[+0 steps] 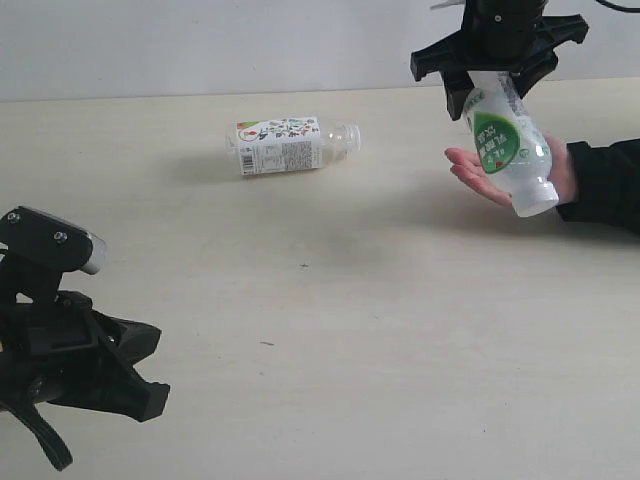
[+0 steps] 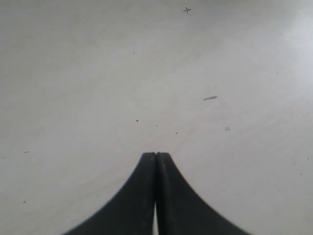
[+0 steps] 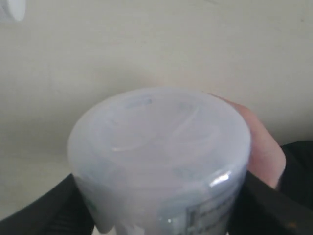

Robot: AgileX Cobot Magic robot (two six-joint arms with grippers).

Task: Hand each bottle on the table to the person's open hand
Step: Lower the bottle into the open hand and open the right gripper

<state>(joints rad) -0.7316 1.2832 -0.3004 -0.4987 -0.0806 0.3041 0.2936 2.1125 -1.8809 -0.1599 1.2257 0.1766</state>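
A clear bottle with a white-green label (image 1: 510,145) hangs tilted from my right gripper (image 1: 490,85), which is shut on its upper part. Its capped end hangs down in front of the person's open hand (image 1: 480,175) with a black sleeve. In the right wrist view the bottle's base (image 3: 159,152) fills the middle, with the hand (image 3: 264,147) behind it. A second clear bottle with a white-green label (image 1: 290,145) lies on its side on the table (image 1: 350,320), far left of the hand. My left gripper (image 2: 156,156) is shut on nothing, low over bare table. The red-label and yellow bottles are out of view.
The left arm (image 1: 70,350) sits low at the near left corner. The person's black sleeve (image 1: 605,185) reaches in from the right edge. A pale wall (image 1: 200,45) runs behind the table's far edge.
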